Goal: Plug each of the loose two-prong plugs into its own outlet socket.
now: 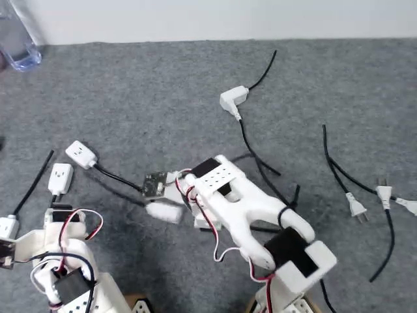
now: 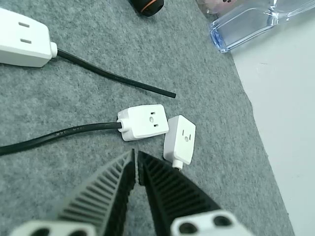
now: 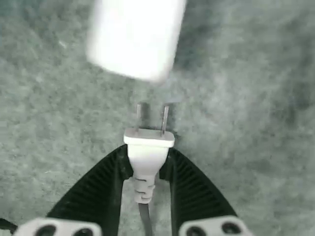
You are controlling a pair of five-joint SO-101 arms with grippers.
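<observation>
Right end effector (image 3: pixel 147 158) is clamped on a white two-prong plug (image 3: pixel 148 147). Its fingers pinch the plug body from both sides, and the black cord trails back between them. The prongs are out front, aimed straight at a white outlet socket (image 3: pixel 134 38) lying on the grey tabletop (image 3: pixel 256 98). The tips are close to its face but there's a gap, so they're not in. From the high view, the right arm (image 1: pixel 247 208) stretches across the middle of the tabletop, with that socket just off its tip.

Over to the left end effector (image 2: pixel 136 158): it's closed right up with nothing in it, hovering low over the felt. Just ahead of its tips sit two more, a corded socket (image 2: pixel 143 122) with a black lead running off sideways, and a smaller socket (image 2: pixel 180 140) just beside its corner. Farther off lies a third socket (image 2: pixel 24 32) with its own black cord. A clear plastic container (image 2: pixel 246 22) sits at the tabletop's edge.

Back in the high view, a far socket (image 1: pixel 233 99) sits with a plug in it. Out on the right side are a loose plug (image 1: pixel 355 207) and a second loose plug (image 1: pixel 384 193), near each other and well apart from every socket
</observation>
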